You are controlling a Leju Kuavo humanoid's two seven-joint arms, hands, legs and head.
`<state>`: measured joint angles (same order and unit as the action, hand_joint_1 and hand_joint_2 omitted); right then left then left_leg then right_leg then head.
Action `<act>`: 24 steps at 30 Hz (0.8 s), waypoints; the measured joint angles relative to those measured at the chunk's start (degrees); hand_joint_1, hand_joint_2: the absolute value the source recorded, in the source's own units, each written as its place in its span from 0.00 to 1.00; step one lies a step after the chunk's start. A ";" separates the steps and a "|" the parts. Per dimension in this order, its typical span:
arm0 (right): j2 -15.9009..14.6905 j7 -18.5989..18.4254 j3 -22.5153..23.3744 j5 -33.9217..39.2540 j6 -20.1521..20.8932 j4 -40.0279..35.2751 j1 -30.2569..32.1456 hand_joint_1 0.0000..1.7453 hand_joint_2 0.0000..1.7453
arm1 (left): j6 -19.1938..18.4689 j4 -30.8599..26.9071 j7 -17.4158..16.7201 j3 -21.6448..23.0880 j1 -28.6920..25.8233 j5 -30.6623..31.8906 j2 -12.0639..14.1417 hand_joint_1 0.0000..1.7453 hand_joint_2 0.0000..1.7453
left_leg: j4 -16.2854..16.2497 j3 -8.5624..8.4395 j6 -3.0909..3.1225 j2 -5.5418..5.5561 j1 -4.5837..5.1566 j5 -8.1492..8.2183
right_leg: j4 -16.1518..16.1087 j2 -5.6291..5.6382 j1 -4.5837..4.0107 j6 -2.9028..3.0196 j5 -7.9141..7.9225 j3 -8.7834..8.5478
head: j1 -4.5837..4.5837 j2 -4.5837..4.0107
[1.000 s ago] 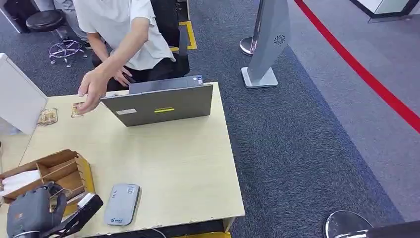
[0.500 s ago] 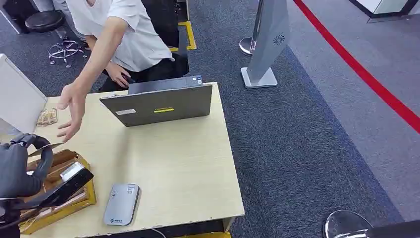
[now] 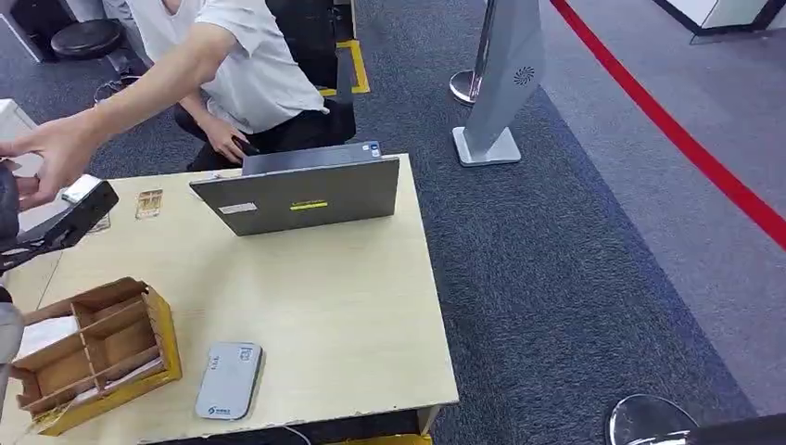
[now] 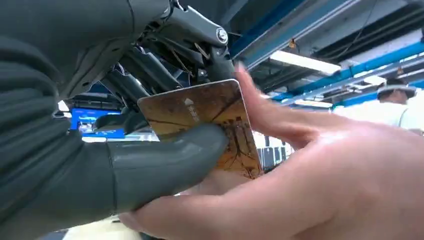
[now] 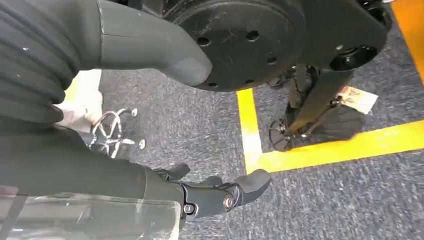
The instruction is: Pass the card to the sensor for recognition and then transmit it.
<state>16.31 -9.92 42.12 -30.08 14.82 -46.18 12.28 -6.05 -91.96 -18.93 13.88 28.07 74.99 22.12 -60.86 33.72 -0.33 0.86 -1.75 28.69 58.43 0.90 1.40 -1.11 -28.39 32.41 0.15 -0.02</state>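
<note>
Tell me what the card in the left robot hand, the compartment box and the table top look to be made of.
Card: probably glossy plastic, thin and stiff, with a printed orange-brown pattern, gripped by the left robot hand.
Compartment box: looks like brown cardboard or thin wood, matte, with thin dividers.
Table top: seemingly pale wood-look laminate, smooth with faint grain.

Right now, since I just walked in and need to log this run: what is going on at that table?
The robot's left hand holds a card up at the table's far left, pinched under its thumb. A person's hand has reached in and touches the card, so a handover looks underway. The reader, a divided box and a laptop sit on the table. The right hand hangs empty over the floor.
</note>
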 joint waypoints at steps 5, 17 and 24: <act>-0.20 0.20 1.33 -0.46 0.11 1.83 -0.80 0.00 1.00 | -0.09 2.21 0.68 0.00 0.30 -1.20 -0.37 0.00 1.00 | 0.00 0.04 0.00 -0.07 0.01 0.01 | -0.01 0.06 0.01 -0.02 0.02 0.03 | -0.11 0.00; 0.09 -0.70 5.34 -2.56 1.27 2.27 -1.23 0.00 1.00 | 2.01 -3.45 2.41 -0.26 -4.51 -5.75 -0.81 0.00 1.00 | 0.01 0.07 0.00 -0.05 0.01 0.01 | 0.01 0.05 0.00 -0.02 0.01 0.02 | -0.11 0.00; 0.63 -1.73 8.04 0.82 0.70 1.68 -0.75 0.00 1.00 | 9.33 -21.35 9.80 -6.41 -21.22 -15.01 2.20 0.00 1.00 | 0.04 0.07 -0.04 -0.32 0.01 0.22 | -0.01 0.37 0.02 -0.10 -0.14 0.10 | 0.00 0.00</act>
<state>16.94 -11.65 50.16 -29.25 15.52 -44.50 11.53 3.27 -113.31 -9.12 7.46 6.86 59.98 24.32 -60.82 33.79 -0.37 0.55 -1.74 28.90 58.42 1.28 1.42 -1.21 -28.53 32.52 0.15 -0.02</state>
